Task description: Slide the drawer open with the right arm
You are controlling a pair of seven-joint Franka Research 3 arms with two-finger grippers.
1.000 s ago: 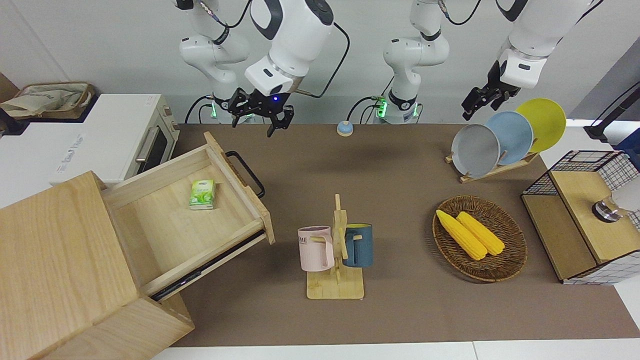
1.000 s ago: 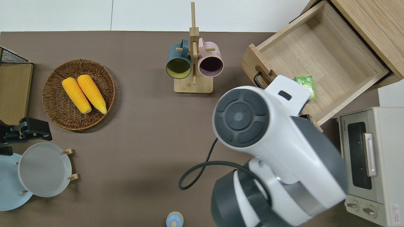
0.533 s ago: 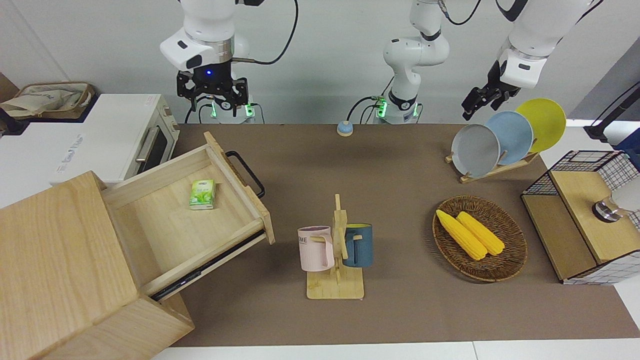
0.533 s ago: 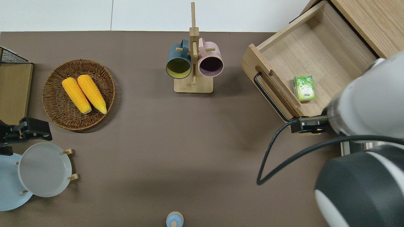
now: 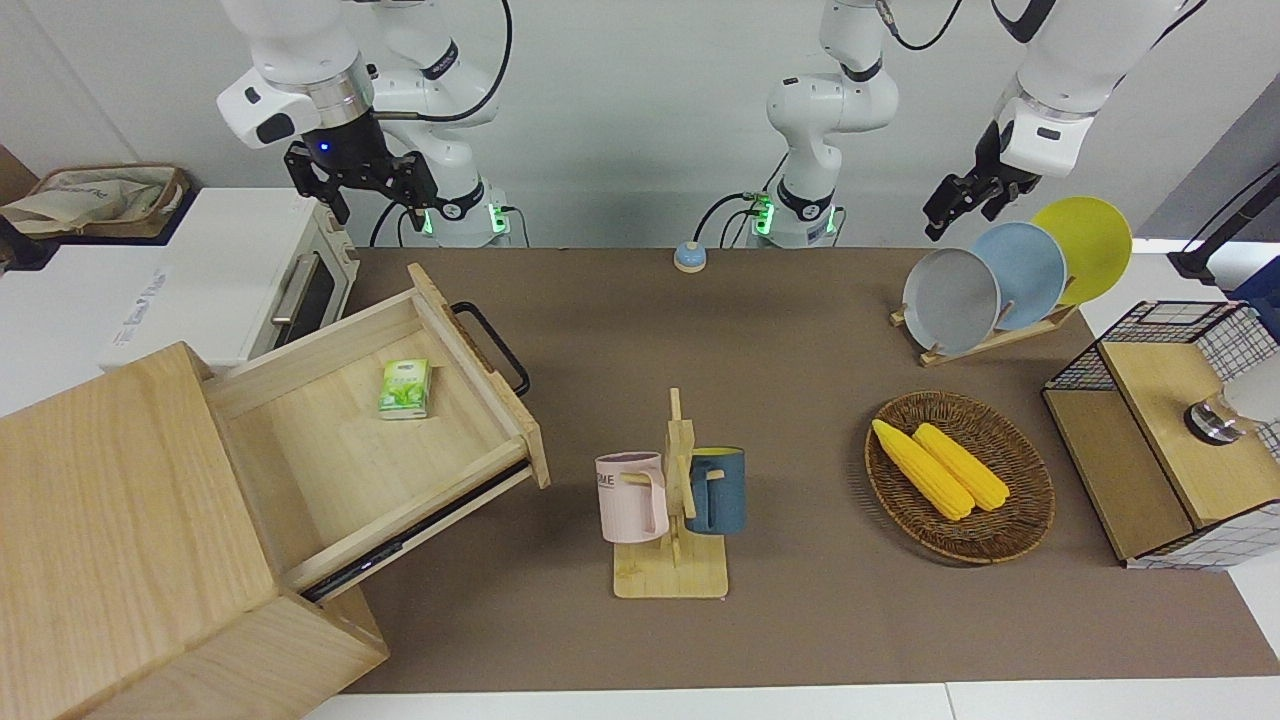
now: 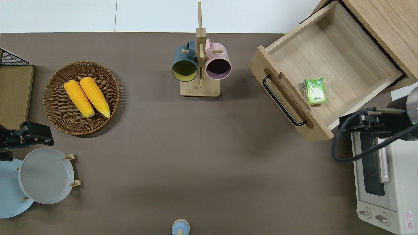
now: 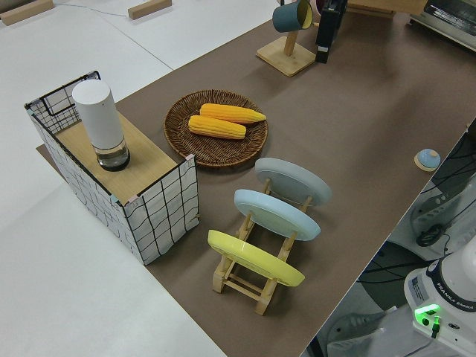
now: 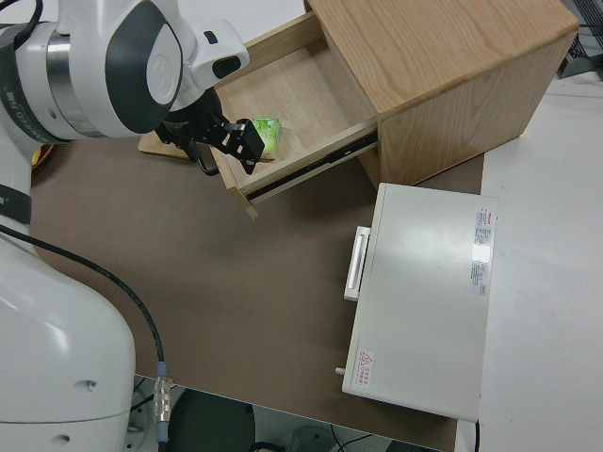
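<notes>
The light-wood drawer (image 5: 350, 460) stands pulled well out of the pale cabinet (image 5: 110, 520). Its black bar handle (image 5: 492, 348) faces the middle of the table, and a small green box (image 5: 404, 388) lies inside. The overhead view shows the drawer (image 6: 339, 58), its handle (image 6: 282, 101) and the box (image 6: 314, 91) clear of any arm. My right gripper (image 5: 380, 200) hangs open and empty, apart from the handle. In the overhead view the right gripper (image 6: 359, 123) is over the strip between the drawer's corner and the toaster oven. The left arm is parked.
A white toaster oven (image 6: 382, 176) sits beside the cabinet, nearer to the robots. A mug rack (image 5: 672, 510), a basket with corn (image 5: 958, 475), a plate rack (image 5: 1000, 275) and a wire-mesh box (image 5: 1170, 430) stand along the table toward the left arm's end.
My right gripper swung away from above the handle toward the right arm's end of the table, to beside the oven. The drawer stayed open and unmoved.
</notes>
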